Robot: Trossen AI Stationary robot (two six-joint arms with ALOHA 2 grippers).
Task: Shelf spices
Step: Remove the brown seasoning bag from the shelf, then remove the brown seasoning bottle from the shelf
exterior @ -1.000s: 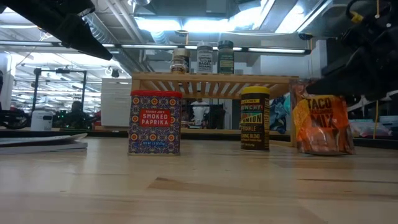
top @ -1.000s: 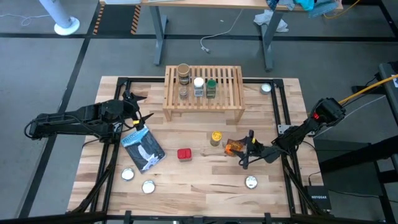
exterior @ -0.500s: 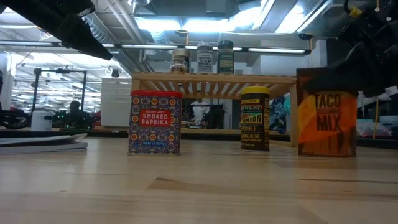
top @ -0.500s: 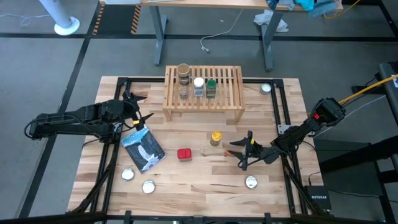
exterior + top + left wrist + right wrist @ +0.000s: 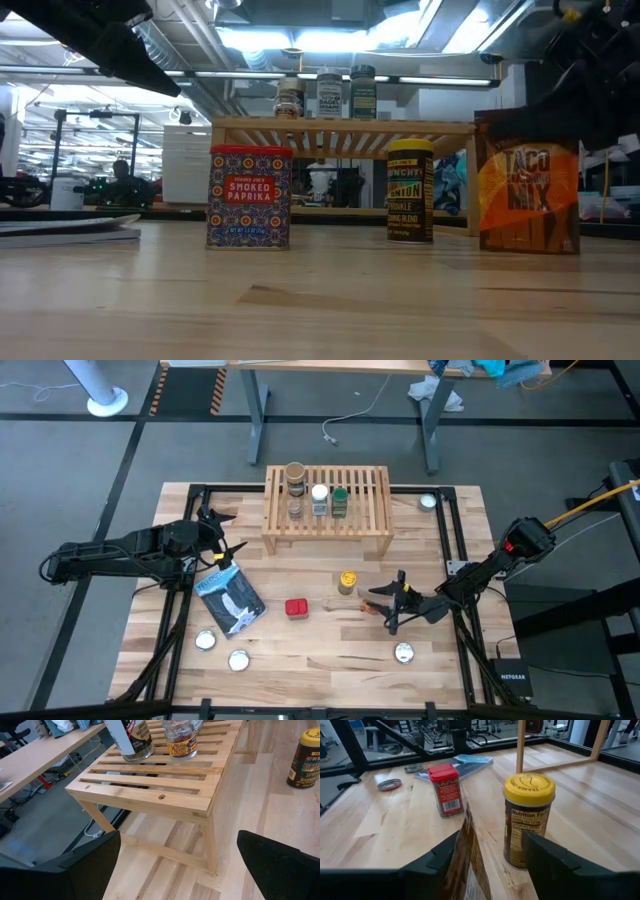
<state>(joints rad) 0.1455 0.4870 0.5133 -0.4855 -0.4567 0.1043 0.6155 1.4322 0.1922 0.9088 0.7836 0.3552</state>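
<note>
The right hand [image 5: 384, 606] is pinched half-closed on the upright orange taco mix packet [image 5: 527, 195], beside the yellow-lidded jar [image 5: 527, 818]. The left hand [image 5: 222, 537] hangs wide open, empty, near the shelf [image 5: 327, 510].

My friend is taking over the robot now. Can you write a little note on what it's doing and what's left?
Right gripper: shut on the orange packet, held upright on edge at the table's right front.
Left gripper: open, empty, waiting left of the shelf.
Done: four jars stand on the shelf.
Left: the packet, the yellow-lid jar and the red tin, both standing on the table in front of the shelf.
</note>
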